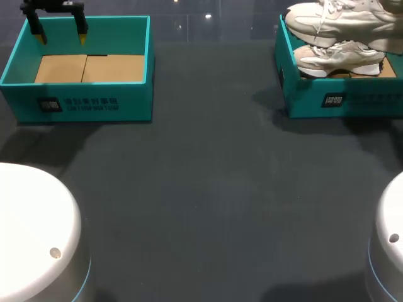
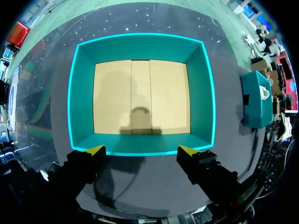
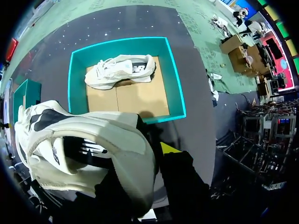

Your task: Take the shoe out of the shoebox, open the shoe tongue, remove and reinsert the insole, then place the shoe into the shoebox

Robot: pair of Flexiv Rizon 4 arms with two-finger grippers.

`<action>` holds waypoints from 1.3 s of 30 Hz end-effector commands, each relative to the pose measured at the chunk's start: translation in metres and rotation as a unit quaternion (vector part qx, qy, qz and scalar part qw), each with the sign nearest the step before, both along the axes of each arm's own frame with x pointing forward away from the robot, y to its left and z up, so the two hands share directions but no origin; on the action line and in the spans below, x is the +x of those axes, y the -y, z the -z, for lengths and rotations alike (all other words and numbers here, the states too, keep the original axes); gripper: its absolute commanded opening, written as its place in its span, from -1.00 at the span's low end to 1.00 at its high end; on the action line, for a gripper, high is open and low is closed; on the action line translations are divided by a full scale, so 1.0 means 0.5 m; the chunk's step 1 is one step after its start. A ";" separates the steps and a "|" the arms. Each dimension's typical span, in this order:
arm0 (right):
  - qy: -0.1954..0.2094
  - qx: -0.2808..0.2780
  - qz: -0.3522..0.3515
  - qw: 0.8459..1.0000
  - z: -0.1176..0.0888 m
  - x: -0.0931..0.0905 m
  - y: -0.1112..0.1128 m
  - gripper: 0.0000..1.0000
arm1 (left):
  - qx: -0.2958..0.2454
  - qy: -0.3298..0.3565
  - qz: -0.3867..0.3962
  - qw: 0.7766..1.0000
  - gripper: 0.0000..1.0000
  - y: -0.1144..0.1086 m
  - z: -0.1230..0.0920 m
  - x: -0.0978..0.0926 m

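Overhead, the left gripper [image 1: 61, 38] hangs above the far wall of the left box [image 1: 88, 104], its fingers pointing straight down and spread wide, with nothing between the yellow tips. In its own wrist camera the open box lies ahead of the fingers.

Left box: teal walls and a bare cardboard floor [image 1: 88, 68].

The right gripper [image 3: 154, 151] is outside the overhead frame. Its wrist camera shows it clamped on the lifted shoe [image 3: 88, 154] (one yellow tip shows against the shoe's side; the other is hidden behind the shoe). The lifted shoe, off-white with dark panels, hangs above the right box [image 1: 352, 100], well clear of the rim, at the far right of the table [image 1: 208, 189].

Right box: teal walls and a cardboard floor, with a second shoe [image 1: 340, 60] of the same pale colour resting on the floor.

The two boxes stand well apart, one at each far corner of the dark tabletop.
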State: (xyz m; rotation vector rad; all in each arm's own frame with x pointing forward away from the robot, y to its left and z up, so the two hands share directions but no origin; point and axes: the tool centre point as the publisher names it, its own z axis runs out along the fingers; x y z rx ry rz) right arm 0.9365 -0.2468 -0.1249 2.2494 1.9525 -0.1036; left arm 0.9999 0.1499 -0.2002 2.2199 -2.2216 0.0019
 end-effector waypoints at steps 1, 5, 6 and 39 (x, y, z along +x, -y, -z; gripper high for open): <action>0.027 -0.010 -0.002 1.000 0.002 -0.089 -0.053 -1.00 | 0.000 0.000 0.000 1.000 1.00 0.000 0.000 0.000; 0.027 -0.008 0.003 1.000 0.016 -0.140 -0.106 -1.00 | 0.000 0.000 0.000 1.000 1.00 0.000 0.000 0.000; 0.028 -0.009 0.003 1.000 0.019 -0.153 -0.120 -1.00 | 0.000 0.000 0.000 1.000 1.00 0.000 0.000 0.000; 0.026 -0.032 -0.035 0.999 0.101 -0.296 -0.341 -1.00 | 0.000 0.000 0.000 1.000 1.00 0.000 0.000 0.000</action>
